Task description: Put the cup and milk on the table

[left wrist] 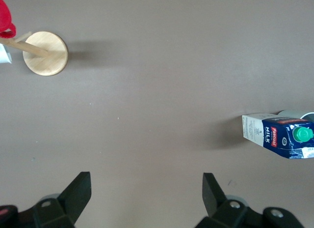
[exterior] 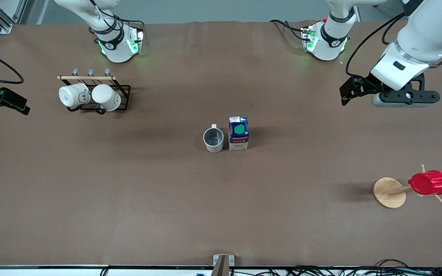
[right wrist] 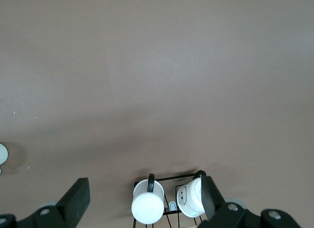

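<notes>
Cup (exterior: 213,140) and milk (exterior: 238,133) set upright on table (exterior: 167,199); task judged complete. Left gripper (left wrist: 145,188) and right gripper (right wrist: 143,196) held spread, empty.

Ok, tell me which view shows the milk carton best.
The front view: the milk carton stands whole and upright beside the cup. The left wrist view catches the carton at its edge, partly cut off. The right wrist view does not show it.
</notes>
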`<action>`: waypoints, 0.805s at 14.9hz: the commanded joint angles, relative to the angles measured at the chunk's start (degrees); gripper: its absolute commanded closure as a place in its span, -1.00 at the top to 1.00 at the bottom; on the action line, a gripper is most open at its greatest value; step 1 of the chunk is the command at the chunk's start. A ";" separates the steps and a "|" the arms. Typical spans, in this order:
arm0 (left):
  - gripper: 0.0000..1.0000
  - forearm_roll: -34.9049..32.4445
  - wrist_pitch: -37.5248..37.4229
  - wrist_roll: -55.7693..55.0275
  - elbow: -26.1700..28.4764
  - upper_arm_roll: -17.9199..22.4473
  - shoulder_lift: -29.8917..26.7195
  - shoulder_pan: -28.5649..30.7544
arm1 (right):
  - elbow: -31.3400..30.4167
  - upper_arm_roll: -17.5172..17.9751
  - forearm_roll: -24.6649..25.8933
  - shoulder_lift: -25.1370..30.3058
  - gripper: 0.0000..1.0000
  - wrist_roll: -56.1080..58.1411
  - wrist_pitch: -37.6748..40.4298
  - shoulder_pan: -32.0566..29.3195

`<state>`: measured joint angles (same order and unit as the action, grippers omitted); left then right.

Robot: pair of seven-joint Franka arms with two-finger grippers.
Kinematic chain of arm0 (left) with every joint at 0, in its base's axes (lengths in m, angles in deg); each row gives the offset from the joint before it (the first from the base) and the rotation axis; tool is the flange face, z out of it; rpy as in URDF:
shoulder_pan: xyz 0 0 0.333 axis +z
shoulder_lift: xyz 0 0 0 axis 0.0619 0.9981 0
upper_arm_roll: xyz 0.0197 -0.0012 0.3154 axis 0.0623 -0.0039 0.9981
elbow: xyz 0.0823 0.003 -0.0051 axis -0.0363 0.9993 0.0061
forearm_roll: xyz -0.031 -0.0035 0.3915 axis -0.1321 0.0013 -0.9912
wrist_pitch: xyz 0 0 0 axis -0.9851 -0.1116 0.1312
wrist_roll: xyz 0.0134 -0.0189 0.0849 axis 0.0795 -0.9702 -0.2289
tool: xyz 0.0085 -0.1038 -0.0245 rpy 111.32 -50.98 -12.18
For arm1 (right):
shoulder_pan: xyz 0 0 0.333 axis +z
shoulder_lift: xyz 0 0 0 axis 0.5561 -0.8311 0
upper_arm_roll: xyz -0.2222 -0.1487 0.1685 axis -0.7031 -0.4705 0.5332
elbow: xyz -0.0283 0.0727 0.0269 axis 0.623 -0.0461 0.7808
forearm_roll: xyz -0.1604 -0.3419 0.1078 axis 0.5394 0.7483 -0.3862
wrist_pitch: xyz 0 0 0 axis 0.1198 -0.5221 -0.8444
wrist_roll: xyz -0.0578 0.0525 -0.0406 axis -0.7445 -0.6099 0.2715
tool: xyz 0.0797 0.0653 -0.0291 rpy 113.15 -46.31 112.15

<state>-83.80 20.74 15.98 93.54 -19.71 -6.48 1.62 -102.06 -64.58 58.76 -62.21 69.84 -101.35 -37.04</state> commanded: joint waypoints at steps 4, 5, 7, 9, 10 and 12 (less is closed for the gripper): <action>1.00 -1.55 -1.38 0.14 -1.94 0.27 1.32 -0.70 | -1.85 0.11 -1.72 1.53 1.00 0.77 -0.98 -0.36; 1.00 -1.55 -1.29 0.23 -1.86 0.18 1.32 -0.62 | -1.85 0.11 -1.72 1.53 1.00 0.77 -1.07 -0.36; 1.00 -1.46 -1.38 0.41 -2.12 0.18 1.67 -0.26 | -2.20 0.11 -2.16 1.53 1.00 0.86 -1.86 -0.36; 1.00 -1.46 -1.64 0.32 -2.30 0.36 1.85 -0.35 | -2.29 -0.15 -3.65 1.61 1.00 3.22 -2.56 -0.53; 1.00 -1.37 -1.73 0.41 -2.21 0.45 1.67 -0.61 | -2.29 -0.24 -3.66 1.61 1.00 3.75 -2.56 -0.53; 1.00 -1.20 -1.73 -0.03 -1.86 1.23 1.15 -1.40 | -2.29 -0.50 -3.66 1.70 1.00 3.76 -2.04 -0.36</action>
<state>-84.23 20.67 15.86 93.18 -19.28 -5.48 1.11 -102.43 -64.80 56.63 -62.20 72.32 -102.94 -37.04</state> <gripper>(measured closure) 0.000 0.000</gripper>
